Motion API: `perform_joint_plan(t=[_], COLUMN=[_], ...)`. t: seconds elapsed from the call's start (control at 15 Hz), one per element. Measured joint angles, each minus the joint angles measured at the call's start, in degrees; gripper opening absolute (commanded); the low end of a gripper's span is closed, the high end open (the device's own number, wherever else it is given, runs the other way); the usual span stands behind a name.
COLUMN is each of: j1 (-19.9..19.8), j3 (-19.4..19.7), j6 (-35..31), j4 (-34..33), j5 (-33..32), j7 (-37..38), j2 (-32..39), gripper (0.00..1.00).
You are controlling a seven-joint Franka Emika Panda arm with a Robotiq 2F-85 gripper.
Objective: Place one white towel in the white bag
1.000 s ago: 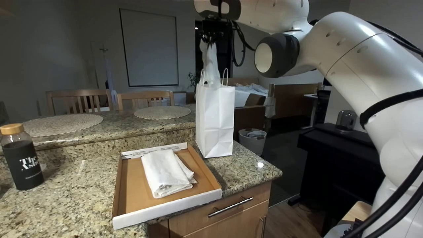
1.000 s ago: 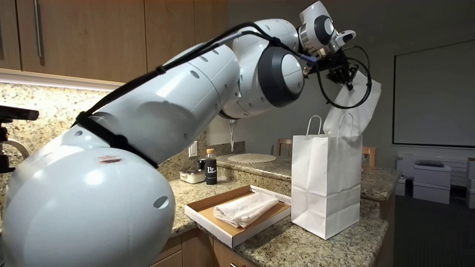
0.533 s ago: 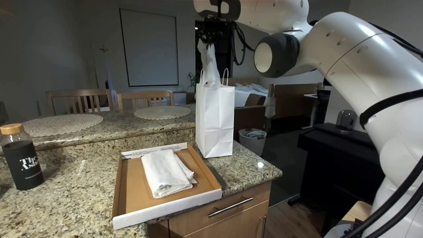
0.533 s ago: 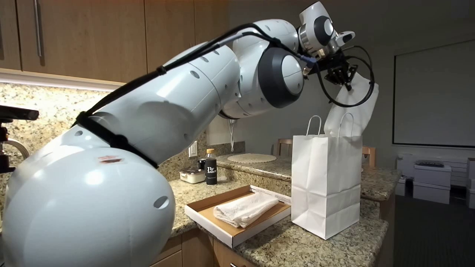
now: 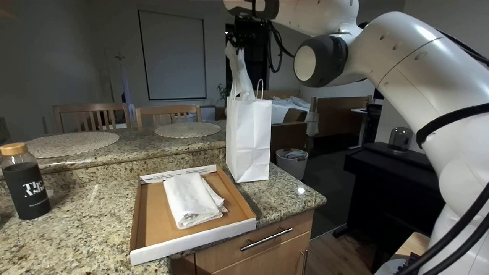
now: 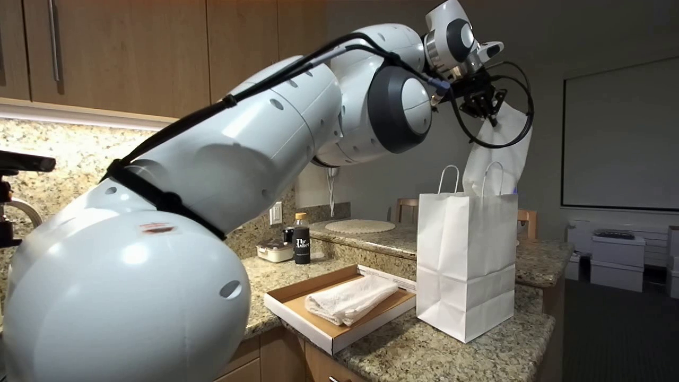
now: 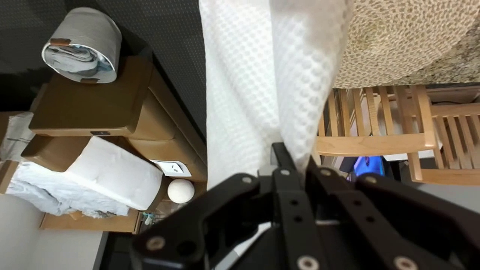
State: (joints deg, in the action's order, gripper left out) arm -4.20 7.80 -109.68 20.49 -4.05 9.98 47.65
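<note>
The gripper (image 7: 297, 160) pinched the lifted towel (image 7: 249, 90); whether its tail was inside the bag (image 6: 466, 265) I couldn't tell. Lowering and release seemed left.

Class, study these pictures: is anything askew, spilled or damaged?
The folded towel in the cardboard tray looks slightly askew: a loose layer juts out from one side, breaking its neat outline. The white bag stands upright, and no spill or damage shows.
</note>
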Motion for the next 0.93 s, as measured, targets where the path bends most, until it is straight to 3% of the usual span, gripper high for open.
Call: perform_joint_plan(t=[0.93], j1=[0.77], j3=[-1.07], j6=[13.58], j4=[0.0], j5=[-0.16], j7=[-4.51], j2=[-3.38], gripper=[0.06])
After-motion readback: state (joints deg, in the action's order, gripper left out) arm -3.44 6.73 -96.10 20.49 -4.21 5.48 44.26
